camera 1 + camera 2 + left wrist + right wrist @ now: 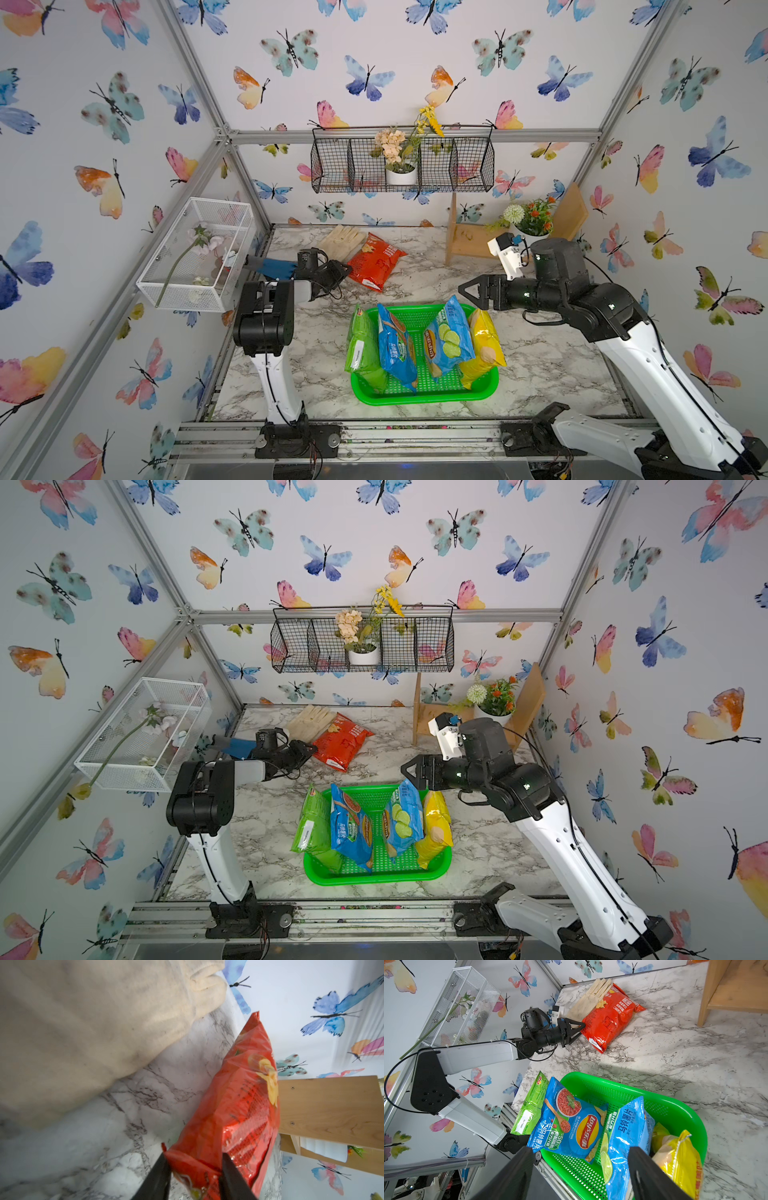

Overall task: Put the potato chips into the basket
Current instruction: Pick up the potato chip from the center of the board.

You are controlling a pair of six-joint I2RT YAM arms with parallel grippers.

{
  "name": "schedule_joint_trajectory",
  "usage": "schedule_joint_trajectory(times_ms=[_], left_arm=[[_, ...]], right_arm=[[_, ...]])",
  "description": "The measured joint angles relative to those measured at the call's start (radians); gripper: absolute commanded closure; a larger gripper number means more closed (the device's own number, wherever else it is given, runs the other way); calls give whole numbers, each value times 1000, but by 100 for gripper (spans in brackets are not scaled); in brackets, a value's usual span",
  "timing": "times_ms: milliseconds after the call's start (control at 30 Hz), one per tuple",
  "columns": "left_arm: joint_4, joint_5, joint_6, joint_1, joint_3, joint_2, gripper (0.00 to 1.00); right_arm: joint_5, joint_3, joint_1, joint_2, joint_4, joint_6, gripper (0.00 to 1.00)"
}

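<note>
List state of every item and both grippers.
Bright green perforated plastic basket: on marble table, holds four bags.
Red glossy chip bag: flat on table, outside basket.
Left gripper: closing on red bag's corner.
Right gripper: open, empty.
Green chip bag: leaning over basket rim.
Two blue chip bags: upright in basket.
Yellow chip bag: in basket.
Beige glove: flat on table.

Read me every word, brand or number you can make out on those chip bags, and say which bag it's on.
"Lay's 乐事": round logo on the blue tomato bag.
"50%": same bag, beside the logo.
"马铃薯片": on the blue lime bag.
Too blurred to read: white characters on the red bag.
Too small to read: white label on the green bag.
Nothing legible on the yellow bag.
</note>
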Motion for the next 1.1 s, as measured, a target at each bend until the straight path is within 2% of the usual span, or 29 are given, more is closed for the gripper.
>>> schedule_joint_trajectory(times_ms=[100,233,367,567,833,1100], left_arm=[[12,16,-6,2,0,0,91],[11,32,-14,4,0,-7,100],[5,40,-23,3,-15,-57,100],[-70,44,-8,-21,-20,-217,100],[-268,32,84,-125,141,-376,100],[-444,3,136,-174,253,-470,100]], right_arm=[[0,-8,0,0,1,-2,23],[-1,-30,0,0,3,-3,24],[-2,-47,0,1,14,-4,26],[-11,-50,0,31,39,-22,28],[-26,-59,0,45,63,-41,29],[-40,-79,0,45,84,-60,30]])
